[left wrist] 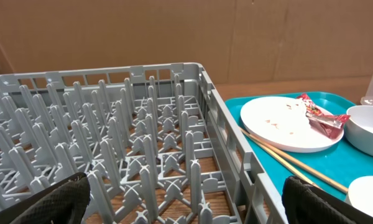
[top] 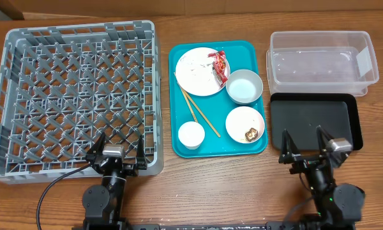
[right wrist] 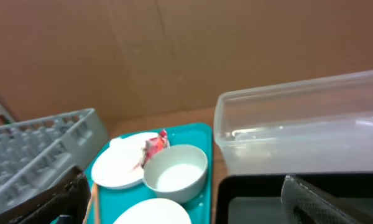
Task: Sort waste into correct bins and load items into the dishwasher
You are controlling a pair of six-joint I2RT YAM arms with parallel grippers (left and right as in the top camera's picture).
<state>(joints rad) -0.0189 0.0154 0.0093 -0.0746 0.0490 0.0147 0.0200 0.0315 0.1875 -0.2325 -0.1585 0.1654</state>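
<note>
The left gripper (top: 120, 148) hangs over the near edge of the rack (top: 13, 96), its two fingers spread wide with nothing between them; in the left wrist view the dark fingertips (left wrist: 46, 202) sit at the bottom corners, far apart, above the rack's grey pegs. The right gripper (top: 304, 142) is likewise wide open and empty, poised above the near edge of the black tray (top: 313, 118), its fingertips (right wrist: 323, 199) at the lower corners of the right wrist view. The rack, with its lattice floor, fills the left side of the table (top: 179, 191) and holds nothing. Just right of it lies the teal tray (top: 204, 144). On its far left part rests the plate (top: 195, 73), speckled with rice grains (top: 185, 64), and the red wrapper (top: 220, 66) lies across the plate's right rim. Beside the wrapper stands an empty bowl (top: 244, 86); nearer the arms a second bowl (top: 242, 121) holds a brown lump (top: 250, 134). The cup (top: 191, 135) sits at the tray's near left corner, and the chopsticks (top: 201, 115) lie slantwise from under the plate's edge toward the second bowl, passing just beside the cup. Right of the teal tray, the clear tub (top: 322, 38) stands at the far side, empty, with the black tray touching its near wall.
</note>
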